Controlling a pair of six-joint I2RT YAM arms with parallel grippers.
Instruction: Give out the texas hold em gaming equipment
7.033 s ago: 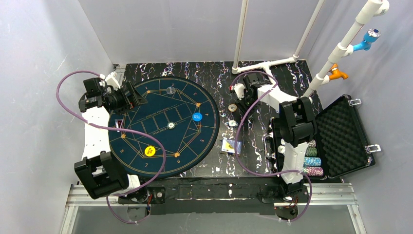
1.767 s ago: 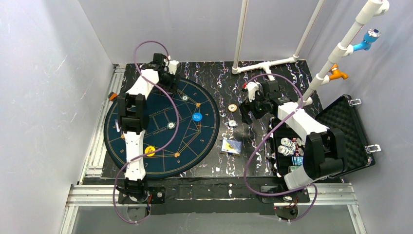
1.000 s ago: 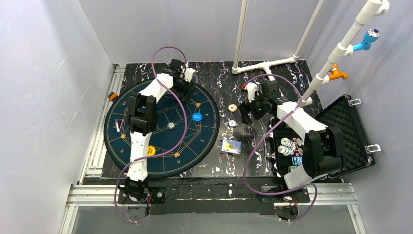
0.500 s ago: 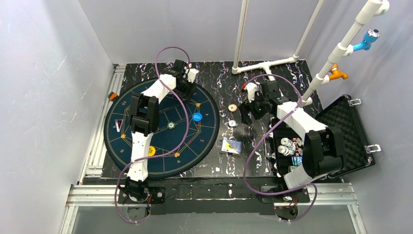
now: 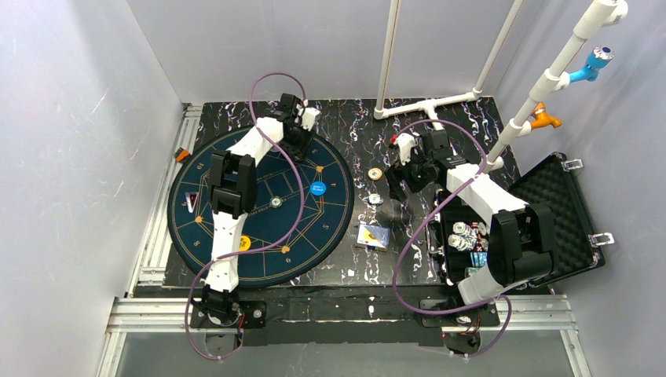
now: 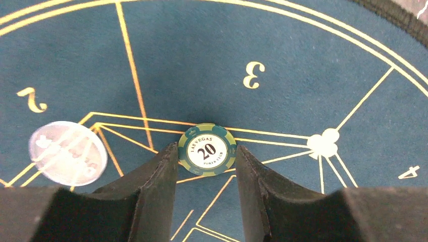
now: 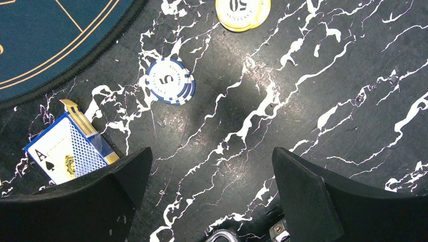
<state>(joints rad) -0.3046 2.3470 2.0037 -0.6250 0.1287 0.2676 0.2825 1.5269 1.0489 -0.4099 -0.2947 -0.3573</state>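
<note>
The black foam-lined case [image 5: 554, 212] lay open at the right edge of the tabletop [image 7: 313, 101], lid folded out to the right, with several poker chips [image 5: 465, 236] lying in its left half. On the far part of the round blue mat [image 6: 303, 60], by the gold numeral 3, a green chip [image 6: 207, 149] marked 20 lay flat (being round, it had no long axis), its print upright toward the wrist camera. The left pincer [image 6: 207, 151] pinched it, a finger against each side. A deck of cards [image 7: 63, 151] lay near the tabletop's middle, ace of spades showing, its long axis roughly along the near edge, slightly skewed. The right pincer [image 7: 211, 151] hung spread wide over bare tabletop, near a blue-and-white chip [image 7: 170, 80].
</note>
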